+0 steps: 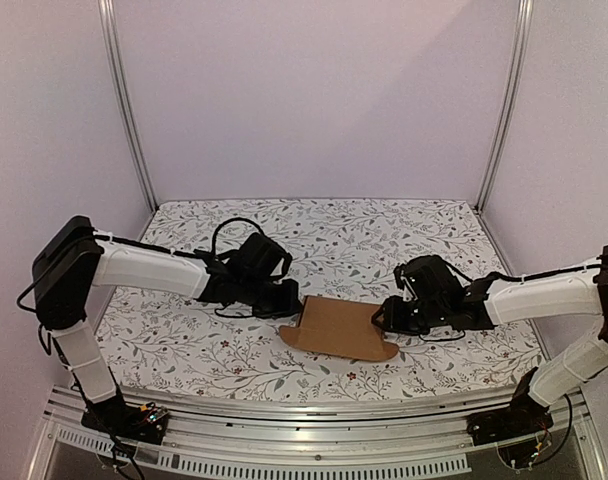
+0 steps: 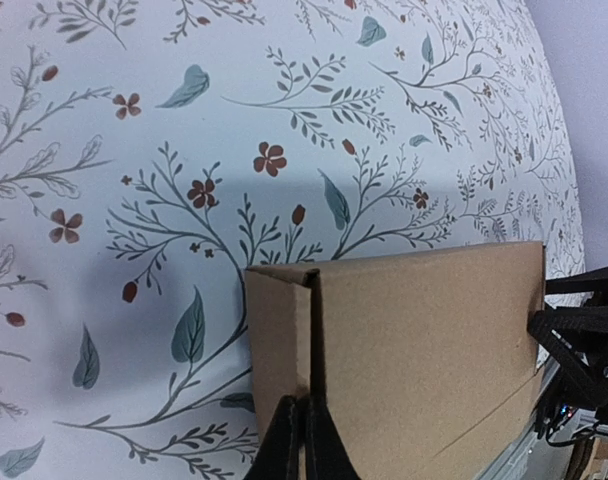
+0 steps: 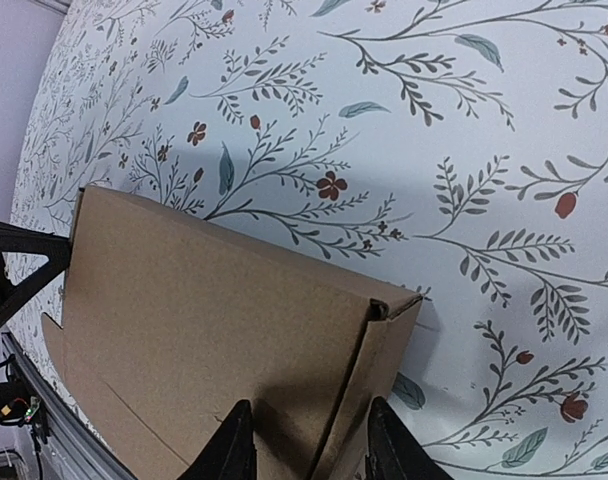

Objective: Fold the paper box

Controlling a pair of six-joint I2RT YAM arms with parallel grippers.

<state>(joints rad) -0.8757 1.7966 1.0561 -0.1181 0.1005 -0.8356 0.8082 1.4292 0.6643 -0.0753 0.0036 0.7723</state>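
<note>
Top external view: on the floral table [image 1: 404, 230] the box [image 1: 339, 328] lies near the front edge between both arms. It is a partly folded brown box with its front flap still sticking out. The left gripper [image 2: 302, 410] is pinched closed on the left crease. The right gripper [image 3: 309, 425] stands partly apart astride the right flap, not clamping it. This looks like the end-flap folding step; next, the right jaws probably need to close on that flap and stand it up.

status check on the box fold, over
Left gripper shut on the paper box at its left end fold. Right gripper open, astride the raised right end flap. Box part-folded, flat on table. Nothing else seen in the way.
</note>
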